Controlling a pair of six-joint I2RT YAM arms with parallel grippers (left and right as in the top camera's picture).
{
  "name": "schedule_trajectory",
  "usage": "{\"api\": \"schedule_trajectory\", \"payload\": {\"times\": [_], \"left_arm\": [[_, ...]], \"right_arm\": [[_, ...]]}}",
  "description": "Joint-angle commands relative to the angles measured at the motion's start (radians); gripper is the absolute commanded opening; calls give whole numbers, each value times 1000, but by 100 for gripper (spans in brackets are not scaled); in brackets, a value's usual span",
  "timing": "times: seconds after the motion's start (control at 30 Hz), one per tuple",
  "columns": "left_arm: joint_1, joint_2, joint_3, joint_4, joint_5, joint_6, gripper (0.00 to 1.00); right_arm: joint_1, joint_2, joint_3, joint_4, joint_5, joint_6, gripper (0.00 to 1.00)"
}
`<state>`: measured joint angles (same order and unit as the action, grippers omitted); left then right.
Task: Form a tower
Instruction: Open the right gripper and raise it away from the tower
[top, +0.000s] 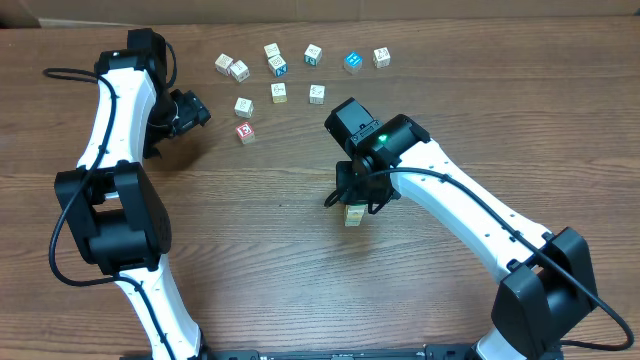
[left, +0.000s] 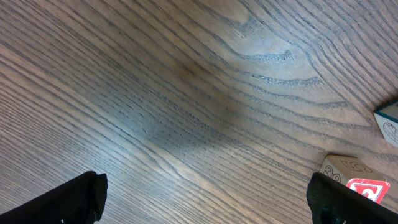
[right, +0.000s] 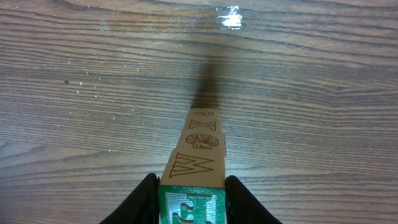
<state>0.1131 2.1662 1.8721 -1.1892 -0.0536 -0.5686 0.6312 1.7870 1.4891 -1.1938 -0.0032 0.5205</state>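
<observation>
Centrally, right pincer (right: 189, 202) gripping tower (right: 200, 158)

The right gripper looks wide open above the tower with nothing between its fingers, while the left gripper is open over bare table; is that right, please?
Not quite: the right gripper is shut on the tower's top cube, as the right wrist view shows. The left gripper is indeed open over the table.

The left gripper (top: 196, 110) hangs wide open, arm bent. The right gripper (top: 356, 203), seemingly pointing down, clamps the tower (right: 198, 168).
</observation>
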Motion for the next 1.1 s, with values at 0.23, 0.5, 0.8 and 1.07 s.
{"api": "schedule_trajectory", "payload": {"times": [0.23,0.5,0.8,1.07], "left_arm": [[-3,-29,16,-3,-8,15,100],[-3,-29,16,-3,-8,15,99],[-3,-29,16,-3,-8,15,99],[-3,-29,16,-3,-8,15,100]], "right_arm": [[5,0,-3,-1,-2,11,42],[-25,0,-3,32,31,11,59],[-187,0,-3,180,48,3,94],[-329,0,-3,192,47,-4,100]]}}
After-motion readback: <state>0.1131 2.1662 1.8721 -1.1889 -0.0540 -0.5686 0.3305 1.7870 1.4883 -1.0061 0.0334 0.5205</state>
